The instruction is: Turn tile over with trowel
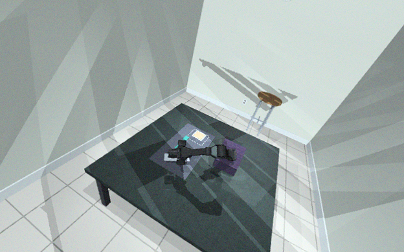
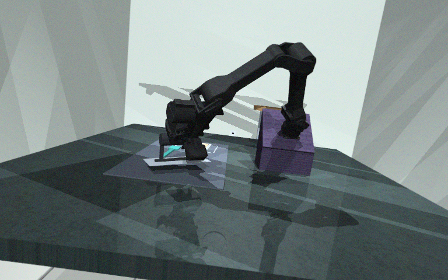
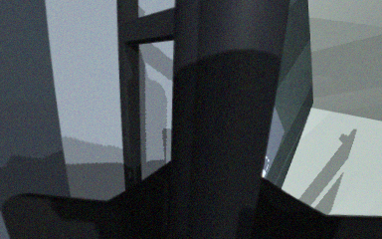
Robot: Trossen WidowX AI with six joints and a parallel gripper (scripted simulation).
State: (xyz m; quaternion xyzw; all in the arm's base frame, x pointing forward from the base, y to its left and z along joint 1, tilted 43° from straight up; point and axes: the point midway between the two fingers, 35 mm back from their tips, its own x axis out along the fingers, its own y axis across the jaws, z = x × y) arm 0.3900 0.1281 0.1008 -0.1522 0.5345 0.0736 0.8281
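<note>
My gripper is shut on the trowel's dark handle. The trowel has a flat pale grey blade, held nearly level and low over the mat's front part, with a shadow under it. Whether it touches the mat is unclear. The tile, cream-orange with a white border, lies inside the dashed outline on the mat. It is apart from the blade. Whether its marked side shows is unclear. In the wrist view the handle hides much, including the tile.
A small teal item lies on the mat beside the outline, partly behind the gripper. The arm stands on a purple block to the right of the mat. The dark table extends all around.
</note>
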